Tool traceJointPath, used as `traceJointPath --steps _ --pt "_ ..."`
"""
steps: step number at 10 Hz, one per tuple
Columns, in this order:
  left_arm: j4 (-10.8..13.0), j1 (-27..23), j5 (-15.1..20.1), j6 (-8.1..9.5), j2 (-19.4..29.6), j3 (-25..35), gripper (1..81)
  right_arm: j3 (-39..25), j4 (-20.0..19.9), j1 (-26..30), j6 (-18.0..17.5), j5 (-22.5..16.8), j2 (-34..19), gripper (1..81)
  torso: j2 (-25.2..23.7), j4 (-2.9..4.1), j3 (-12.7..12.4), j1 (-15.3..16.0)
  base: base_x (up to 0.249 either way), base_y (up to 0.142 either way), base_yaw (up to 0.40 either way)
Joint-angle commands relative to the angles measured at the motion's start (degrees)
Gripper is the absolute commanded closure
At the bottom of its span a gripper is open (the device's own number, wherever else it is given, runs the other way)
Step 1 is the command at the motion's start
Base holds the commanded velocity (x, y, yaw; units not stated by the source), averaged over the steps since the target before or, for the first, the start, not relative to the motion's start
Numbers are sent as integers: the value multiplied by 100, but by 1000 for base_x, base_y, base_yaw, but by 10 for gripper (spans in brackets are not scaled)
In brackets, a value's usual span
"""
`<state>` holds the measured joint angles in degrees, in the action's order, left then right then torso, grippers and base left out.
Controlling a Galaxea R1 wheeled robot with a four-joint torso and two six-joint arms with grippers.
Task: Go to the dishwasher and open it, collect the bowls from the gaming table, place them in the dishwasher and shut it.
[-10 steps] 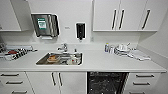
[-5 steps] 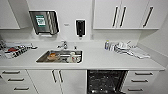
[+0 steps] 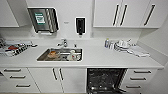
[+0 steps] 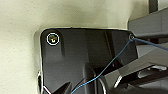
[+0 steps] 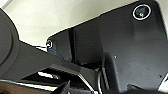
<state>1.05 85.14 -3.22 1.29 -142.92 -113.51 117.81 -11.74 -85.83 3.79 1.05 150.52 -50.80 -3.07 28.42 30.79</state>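
Below the sink, right: dishwasher (image 3: 105,80) open, dark cavity exposed, likely readied for loading bowls.
Sink (image 3: 61,54): steel basin sunk in the counter (image 3: 100,58), dishes inside, probably awaiting washing.
Right of sink: stacked white crockery (image 3: 122,45) on smooth white surface.
Behind sink: black soap dispenser (image 3: 80,25), wall-mounted for reach.
Claws: state of either cannot be told.

white countertop (image 3: 100,58) with steel sink (image 3: 60,55), white wall cabinets (image 3: 125,13) above.
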Motion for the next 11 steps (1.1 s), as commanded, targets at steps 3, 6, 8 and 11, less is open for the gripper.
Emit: traceJointPath --steps 3,6,8,11 --pt "-35 -80 322 -15 -378 -770 10 830 93 202 25 -377 315 10 936 0 -843 -605 0 0 0" --pt "-35 -72 331 -15 -632 -1120 10 1006 93 220 34 -377 447 10 1544 0 -1402 -1006 0 0 0" --pt "-26 -72 339 -15 -773 -1341 10 1068 93 211 25 -369 447 10 1954 0 -1785 -1279 0 0 0" --pt "-26 -72 339 -15 -967 -1640 10 1120 84 220 25 -369 456 10 2551 0 -1799 -1674 0 0 0"
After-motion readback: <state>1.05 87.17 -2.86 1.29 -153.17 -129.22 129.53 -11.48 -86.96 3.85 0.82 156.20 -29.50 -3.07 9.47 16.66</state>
